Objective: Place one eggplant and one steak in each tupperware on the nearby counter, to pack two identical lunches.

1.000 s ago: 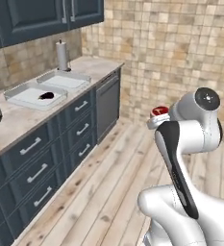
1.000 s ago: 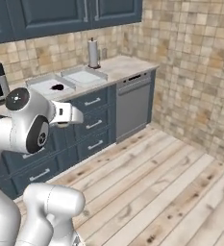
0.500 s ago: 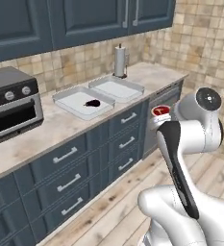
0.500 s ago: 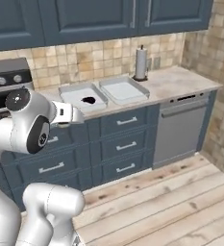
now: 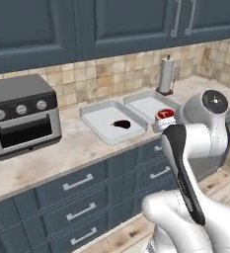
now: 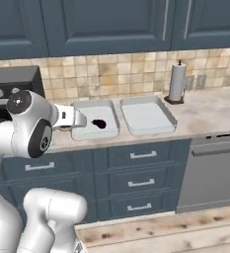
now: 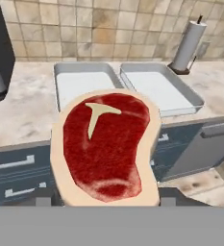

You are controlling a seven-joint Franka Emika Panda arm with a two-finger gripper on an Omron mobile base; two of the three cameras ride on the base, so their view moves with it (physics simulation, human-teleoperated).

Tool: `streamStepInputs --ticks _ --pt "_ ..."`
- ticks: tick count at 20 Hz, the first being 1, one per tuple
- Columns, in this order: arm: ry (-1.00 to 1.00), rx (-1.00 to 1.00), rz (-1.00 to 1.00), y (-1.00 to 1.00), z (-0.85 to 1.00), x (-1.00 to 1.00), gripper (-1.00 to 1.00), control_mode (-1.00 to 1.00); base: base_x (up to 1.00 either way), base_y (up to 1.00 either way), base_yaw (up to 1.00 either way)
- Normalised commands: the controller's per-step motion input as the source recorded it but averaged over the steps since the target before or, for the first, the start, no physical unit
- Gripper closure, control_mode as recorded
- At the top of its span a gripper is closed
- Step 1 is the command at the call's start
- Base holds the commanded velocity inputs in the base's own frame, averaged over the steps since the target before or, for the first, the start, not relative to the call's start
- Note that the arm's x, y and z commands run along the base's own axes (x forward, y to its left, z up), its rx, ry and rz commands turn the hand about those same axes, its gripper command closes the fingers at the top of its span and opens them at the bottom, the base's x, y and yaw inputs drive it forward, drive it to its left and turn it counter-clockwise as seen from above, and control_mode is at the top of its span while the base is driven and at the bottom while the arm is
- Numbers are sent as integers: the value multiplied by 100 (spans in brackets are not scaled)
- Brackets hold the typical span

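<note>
gripper clamped on steak | base has swung to face counter | eggplant sits in left tupperware, beside toaster oven | steak delivery next

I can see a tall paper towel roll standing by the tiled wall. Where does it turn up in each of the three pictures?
Left base view: the paper towel roll is upper right, behind the right-hand tupperware.
Right base view: upper right, on the counter right of both containers.
Hand view: top right corner, leaning because the camera is tilted.
Shared landmark: the right-hand tupperware, directly in front of the roll.
</note>
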Motion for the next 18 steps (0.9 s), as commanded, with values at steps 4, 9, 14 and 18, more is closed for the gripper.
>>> streamStepInputs --ticks 4,9,14,18 --pt "0 0 0 0 0 0 100 100 100 0 53" --pt "0 0 0 0 0 0 100 100 100 -46 33" --pt "22 2 14 -26 -60 52 100 -100 40 -29 12" --pt "46 0 23 20 -100 94 100 -100 0 0 0"
